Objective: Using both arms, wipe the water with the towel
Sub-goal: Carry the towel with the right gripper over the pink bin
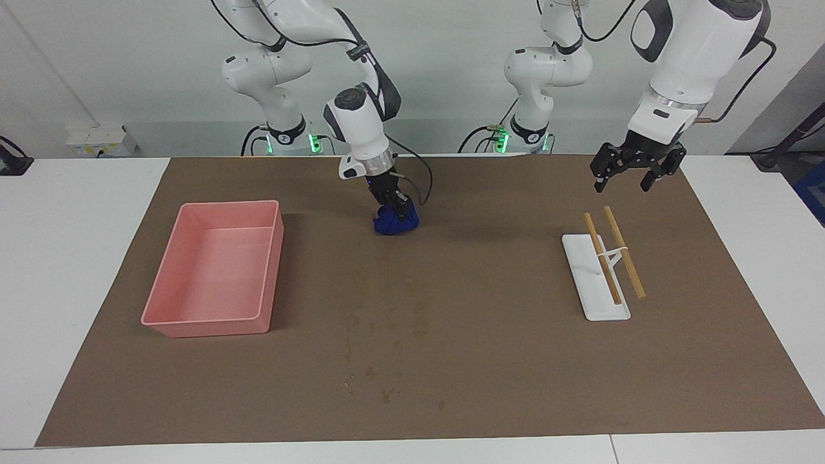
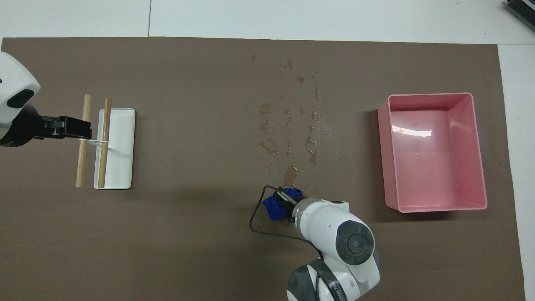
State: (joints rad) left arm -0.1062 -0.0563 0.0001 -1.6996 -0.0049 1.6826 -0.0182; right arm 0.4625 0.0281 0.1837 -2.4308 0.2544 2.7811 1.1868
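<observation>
A bunched dark blue towel [image 1: 393, 225] rests on the brown mat [image 1: 490, 361] near the robots, at mid-table. My right gripper [image 1: 394, 207] is shut on its top and points down; in the overhead view the gripper [image 2: 285, 200] and the towel [image 2: 271, 209] show just ahead of the white wrist. Water drops and small puddles [image 2: 292, 129] lie on the mat just farther from the robots than the towel, faint in the facing view [image 1: 387, 361]. My left gripper [image 1: 622, 185] hangs open and empty in the air over the wooden sticks' middle.
A pink bin [image 1: 216, 270] stands empty toward the right arm's end [image 2: 434, 152]. A white tray [image 1: 593, 283] with two wooden sticks [image 1: 622, 251] on a small rack lies toward the left arm's end [image 2: 119, 150].
</observation>
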